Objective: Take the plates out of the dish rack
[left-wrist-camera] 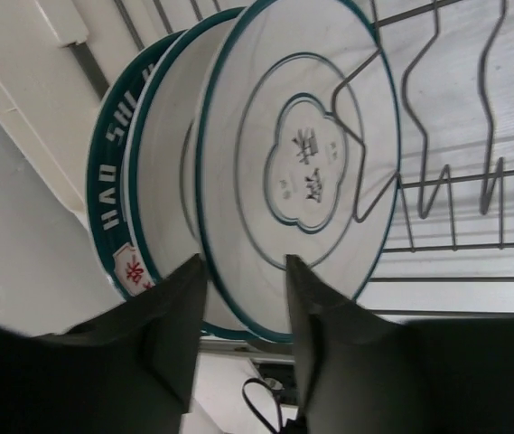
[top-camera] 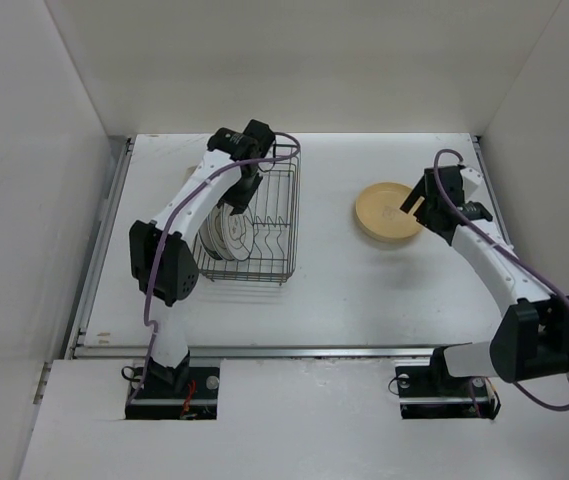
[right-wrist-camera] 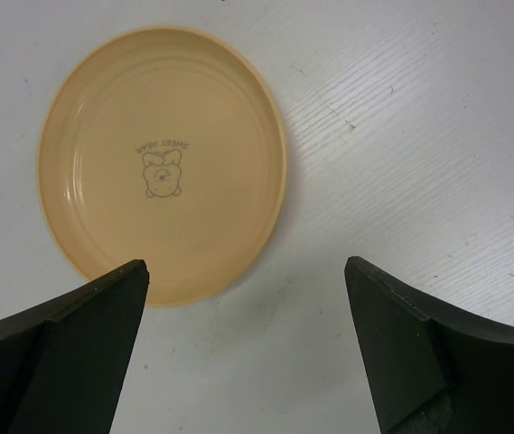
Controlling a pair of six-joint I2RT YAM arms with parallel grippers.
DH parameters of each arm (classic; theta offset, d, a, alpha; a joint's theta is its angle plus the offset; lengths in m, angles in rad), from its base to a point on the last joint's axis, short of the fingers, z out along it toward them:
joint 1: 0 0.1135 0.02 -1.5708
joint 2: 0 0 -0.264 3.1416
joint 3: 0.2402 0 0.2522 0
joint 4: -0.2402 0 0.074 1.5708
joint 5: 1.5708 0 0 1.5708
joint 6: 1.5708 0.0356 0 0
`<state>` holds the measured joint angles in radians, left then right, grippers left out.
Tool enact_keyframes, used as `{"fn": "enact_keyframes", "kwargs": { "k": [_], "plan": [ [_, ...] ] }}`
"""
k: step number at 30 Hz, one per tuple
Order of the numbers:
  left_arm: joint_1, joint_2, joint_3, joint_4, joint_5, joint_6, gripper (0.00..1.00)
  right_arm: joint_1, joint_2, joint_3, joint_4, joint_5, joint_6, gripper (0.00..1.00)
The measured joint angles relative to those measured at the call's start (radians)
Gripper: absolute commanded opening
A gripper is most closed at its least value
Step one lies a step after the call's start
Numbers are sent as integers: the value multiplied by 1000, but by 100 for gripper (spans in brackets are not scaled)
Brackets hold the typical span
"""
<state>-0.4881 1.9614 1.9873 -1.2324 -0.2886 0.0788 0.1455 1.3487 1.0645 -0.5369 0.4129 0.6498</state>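
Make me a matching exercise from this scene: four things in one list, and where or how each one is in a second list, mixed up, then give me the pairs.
Things
1. tan plate
2. front green-rimmed plate
3. right end effector
4. dish rack

Places or states
a. on edge, its rim between the fingers of the left end effector
b. dark wire, with plates standing in it
c. lying flat on the table
d. open, above the table beside a flat plate

Pairs: 1-c, 2-a, 3-d, 4-b
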Motion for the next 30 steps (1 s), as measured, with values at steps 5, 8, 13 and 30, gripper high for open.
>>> {"fn": "enact_keyframes", "kwargs": {
  "k": [5, 8, 13, 30],
  "plan": [
    [31, 11, 6, -21, 16, -2, 0, 0, -13, 0, 5, 0, -3, 95],
    [62, 22, 36, -17, 59, -35, 0, 0, -23, 0, 6, 3, -7, 95],
    [101, 28, 40, -29, 127, -35, 25, 0, -48, 0, 6, 14, -19, 95],
    [128, 67, 80, -86, 221, -77, 0, 0, -72, 0, 6, 36, -39, 95]
  ]
}}
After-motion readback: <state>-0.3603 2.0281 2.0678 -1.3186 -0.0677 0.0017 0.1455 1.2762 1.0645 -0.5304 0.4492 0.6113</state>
